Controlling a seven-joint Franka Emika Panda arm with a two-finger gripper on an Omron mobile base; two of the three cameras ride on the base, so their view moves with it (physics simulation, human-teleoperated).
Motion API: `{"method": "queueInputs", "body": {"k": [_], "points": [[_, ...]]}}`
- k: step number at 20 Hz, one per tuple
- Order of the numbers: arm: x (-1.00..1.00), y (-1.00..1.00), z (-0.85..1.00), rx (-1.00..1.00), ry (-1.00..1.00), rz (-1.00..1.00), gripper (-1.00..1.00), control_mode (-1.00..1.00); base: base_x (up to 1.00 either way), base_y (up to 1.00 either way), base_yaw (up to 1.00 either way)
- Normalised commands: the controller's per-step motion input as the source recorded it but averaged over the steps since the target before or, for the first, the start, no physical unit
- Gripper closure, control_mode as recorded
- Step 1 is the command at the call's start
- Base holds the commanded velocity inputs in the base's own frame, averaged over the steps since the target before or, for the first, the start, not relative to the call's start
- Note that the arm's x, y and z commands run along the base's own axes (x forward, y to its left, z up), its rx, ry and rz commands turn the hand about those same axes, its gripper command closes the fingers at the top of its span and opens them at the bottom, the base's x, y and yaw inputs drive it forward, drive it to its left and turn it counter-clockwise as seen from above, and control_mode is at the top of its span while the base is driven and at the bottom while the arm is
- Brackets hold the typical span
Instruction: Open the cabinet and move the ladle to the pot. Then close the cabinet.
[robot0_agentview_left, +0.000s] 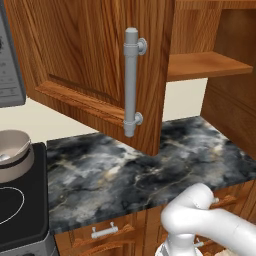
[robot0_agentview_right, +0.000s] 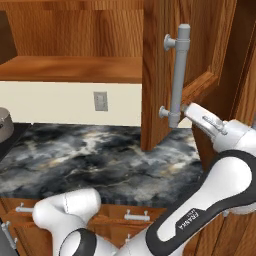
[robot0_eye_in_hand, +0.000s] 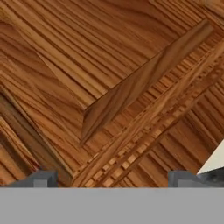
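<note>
The cabinet (robot0_agentview_left: 95, 65) fills the upper frame of both base views, two doors swung out over the marble tabletop (robot0_agentview_left: 150, 170), its shelf (robot0_agentview_right: 75, 67) bare and no ladle visible. The released tool (robot0_eye_in_hand: 113, 177) faces the door panel beside the bar handle (robot0_agentview_right: 177, 75); best push gently. At left edge, the pot (robot0_agentview_left: 12, 152) looks empty.

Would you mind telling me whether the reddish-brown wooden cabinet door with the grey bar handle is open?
Open: the reddish-brown wooden cabinet door stands swung outward, exposing the shelf behind.
</note>
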Motion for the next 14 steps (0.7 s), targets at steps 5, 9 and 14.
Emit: {"method": "queueInputs", "body": {"k": [5,9,14], "points": [[0.00,0.52,0.00,0.00,-0.39,-0.03,-1.00,-1.00,0.00,0.00,0.00],[0.00,0.51,0.00,0.00,-0.36,-0.07,-1.00,-1.00,0.00,0.00,0.00],[0.00,0.39,0.02,0.00,-0.24,-0.09,-1.00,-1.00,0.00,0.00,0.00]]}}
